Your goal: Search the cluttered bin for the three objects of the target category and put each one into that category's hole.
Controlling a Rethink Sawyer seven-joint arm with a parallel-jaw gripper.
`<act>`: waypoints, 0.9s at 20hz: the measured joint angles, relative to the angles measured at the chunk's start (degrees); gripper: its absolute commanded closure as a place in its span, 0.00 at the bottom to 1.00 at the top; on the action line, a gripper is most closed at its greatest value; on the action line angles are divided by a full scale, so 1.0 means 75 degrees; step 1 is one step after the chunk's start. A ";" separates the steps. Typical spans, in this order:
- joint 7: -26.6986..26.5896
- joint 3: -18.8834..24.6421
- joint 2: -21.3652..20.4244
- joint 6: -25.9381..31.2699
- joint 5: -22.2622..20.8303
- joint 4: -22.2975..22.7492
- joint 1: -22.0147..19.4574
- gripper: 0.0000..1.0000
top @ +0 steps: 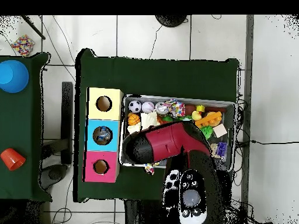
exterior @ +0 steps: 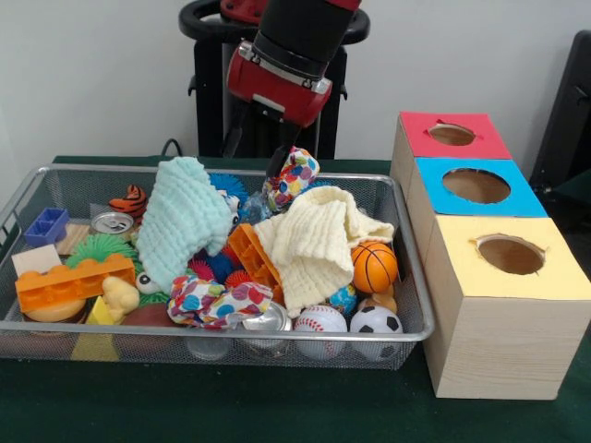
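Front view: gripper (exterior: 282, 169) open beside a heart-print cloth (exterior: 292, 178) at twelve o'clock of the bin (exterior: 406, 277). Held by an edge only; likely to slip or snag the rim en route to the holes.

Overhead view: gripper hidden under the arm (top: 169, 142); blue hole (top: 103, 135) at nine o'clock.

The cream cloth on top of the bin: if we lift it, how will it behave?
The cream cloth lies draped in folds, so it is probably floppy and will sag from the gripper. It looks light. It overlaps the orange block and the basketball, so it may drag those along.
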 measured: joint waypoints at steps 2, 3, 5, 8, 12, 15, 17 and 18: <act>0.0000 -0.0036 0.0064 -0.0003 -0.0096 -0.0058 0.0015 0.00; 0.0000 -0.0068 0.0101 -0.0002 -0.0102 -0.0083 0.0024 0.00; 0.0000 -0.0157 0.0201 -0.0002 -0.0208 -0.0149 0.0040 0.00; 0.0000 -0.0233 0.0298 -0.0003 -0.0307 -0.0217 0.0042 0.00; 0.0000 -0.0363 0.0523 -0.0002 -0.0500 -0.0397 0.0049 0.00; -0.0001 -0.0470 0.0705 -0.0004 -0.0676 -0.0515 0.0071 0.00; 0.0000 -0.0533 0.0775 -0.0002 -0.0691 -0.0547 0.0093 0.00; -0.0002 -0.0607 0.0870 -0.0005 -0.0860 -0.0591 0.0132 0.00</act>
